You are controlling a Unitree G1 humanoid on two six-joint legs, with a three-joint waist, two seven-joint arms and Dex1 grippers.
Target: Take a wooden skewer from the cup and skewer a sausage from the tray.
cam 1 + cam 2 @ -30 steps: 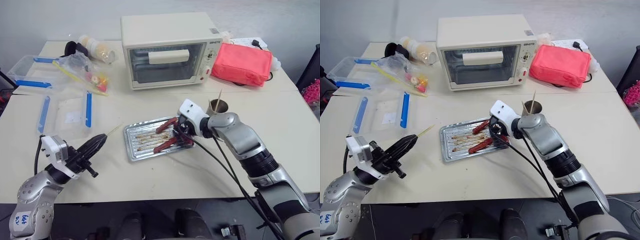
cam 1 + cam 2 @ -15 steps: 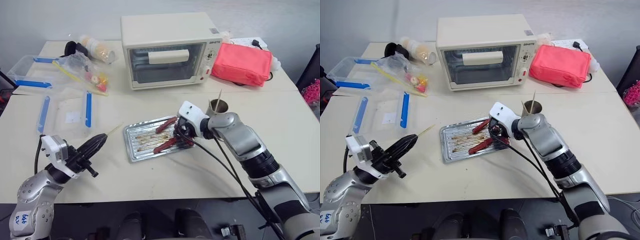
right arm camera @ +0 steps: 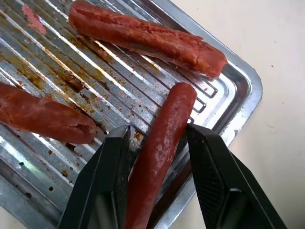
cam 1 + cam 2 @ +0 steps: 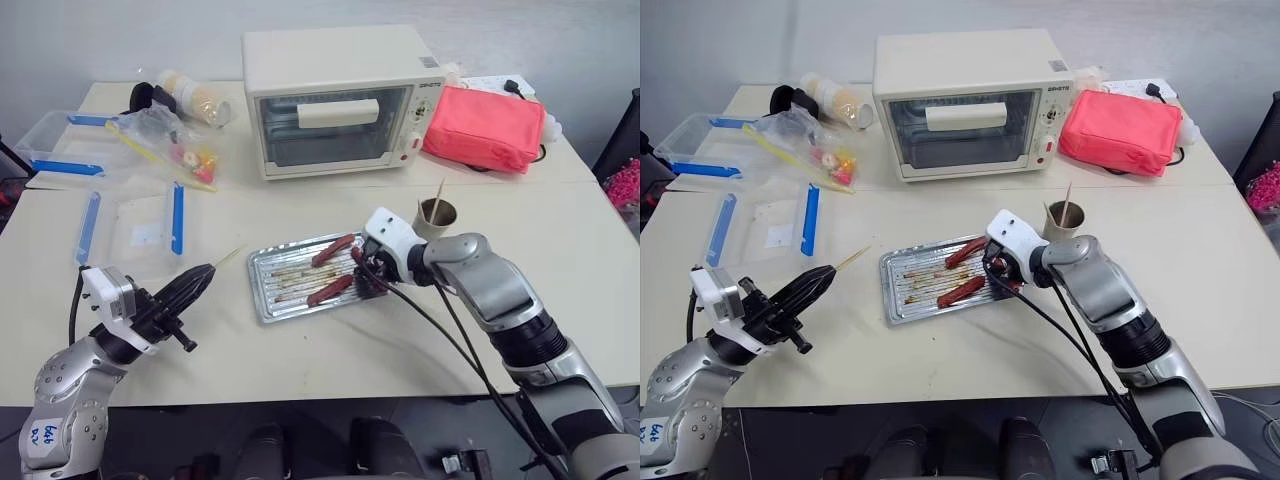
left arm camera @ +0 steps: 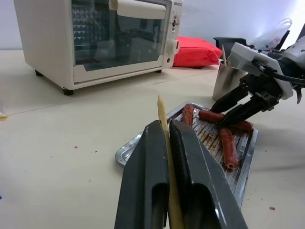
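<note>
**Sausage between the right gripper's fingers at the tray's end**

Sausage [image 3: 159, 143] lies on the ribbed bottom of the tray [image 4: 262, 268], at the end nearest the cup [image 4: 436, 215], and we see the right gripper [image 3: 155, 143] straddling it, part open, one black finger on each side. Two more sausages [image 3: 143, 38] rest on the same tray: one across the corner beyond the one between the fingers, the other beside it toward the tray's middle. Brown grease streaks mark the ribs. We find the tray near the middle of the table [image 4: 300, 360], just in front of the toaster oven [image 4: 340, 95], which stands at the far edge. The cup stands just beyond the right gripper, with skewers rising from it. Beside the oven, toward the far right corner, lies a red pouch [image 4: 485, 125]. Our left gripper [image 5: 167, 143] hovers over the near left part of the table, clenched on the wooden skewer [image 5: 163, 114], whose pointed end aims toward the tray. Clear plastic boxes with blue clips [image 4: 135, 225] occupy the left side.
</note>
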